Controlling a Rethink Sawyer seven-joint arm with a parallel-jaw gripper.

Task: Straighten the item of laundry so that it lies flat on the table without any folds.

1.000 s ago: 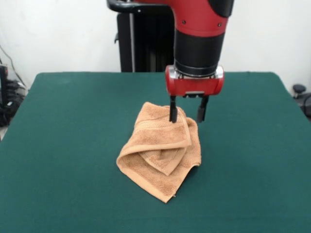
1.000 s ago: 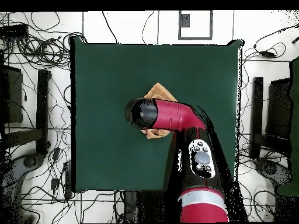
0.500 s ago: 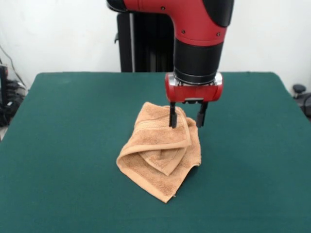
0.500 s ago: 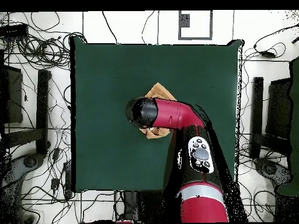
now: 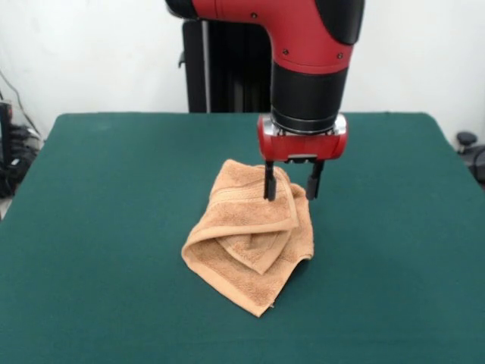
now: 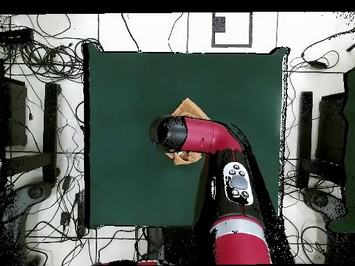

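Table: dark green table (image 5: 114, 227) stretches wide on every side of the towel; its edges lie well apart from the cloth in both views; bare green surface all round, more of it to the picture's left and right in the front view
Surroundings: tangled cables (image 6: 41, 62) on the floor beyond the table's sides in the overhead view
Hidden: overhead, the arm (image 6: 208, 138) covers most of the towel (image 6: 186, 109), so only a corner above and a scrap below the wrist show; gripper itself not visible from above
Hard to tell: whether the far fingertip touches the cloth or hangs just behind it
Gripper: gripper (image 5: 289, 191) points straight down over the towel's far upper edge; jaws spread apart, grasping nothing; one finger in front of the cloth's top fold, the other at its right rim
Towel: orange-tan terry cloth (image 5: 254, 235) near the table's middle; crumpled, folded over itself in several layers; woven band visible on the upper flap; one corner points toward the near edge
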